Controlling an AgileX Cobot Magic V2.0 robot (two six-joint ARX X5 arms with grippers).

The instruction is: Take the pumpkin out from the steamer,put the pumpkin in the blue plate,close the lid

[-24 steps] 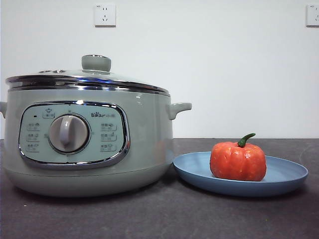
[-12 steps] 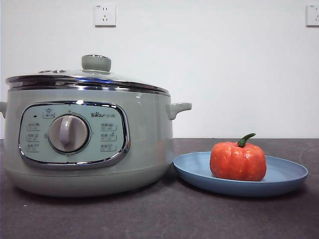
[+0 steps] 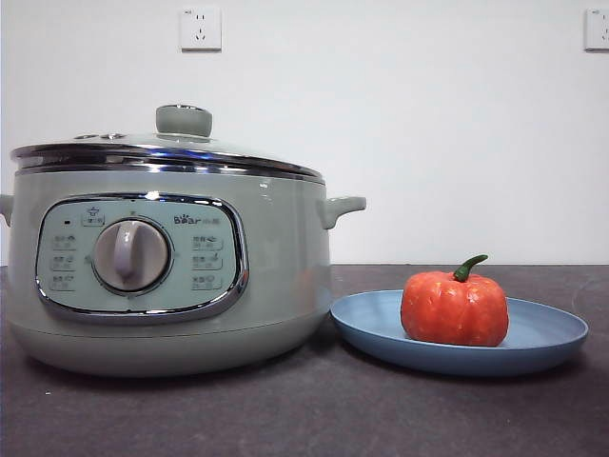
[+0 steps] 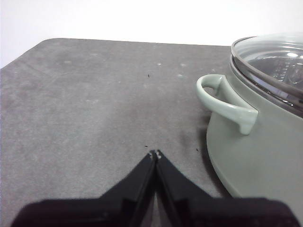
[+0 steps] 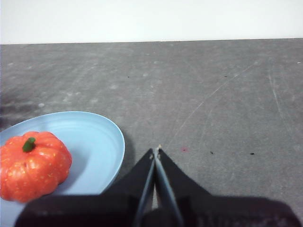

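Observation:
The orange-red pumpkin (image 3: 455,307) (image 5: 32,164) with its green stem sits upright in the blue plate (image 3: 542,341) (image 5: 94,137), to the right of the steamer. The pale green steamer (image 3: 276,267) (image 4: 255,156) stands at the left with its glass lid (image 3: 171,148) (image 4: 274,61) seated on the chrome rim, green knob (image 3: 184,120) on top. My left gripper (image 4: 155,153) is shut and empty over bare table beside the steamer's side handle (image 4: 222,101). Beside the plate, my right gripper (image 5: 156,150) hangs shut and empty, apart from the pumpkin.
Dark grey table (image 3: 314,409) runs under everything. The white wall behind carries two power sockets (image 3: 200,29) (image 3: 597,29). No arm shows in the front view.

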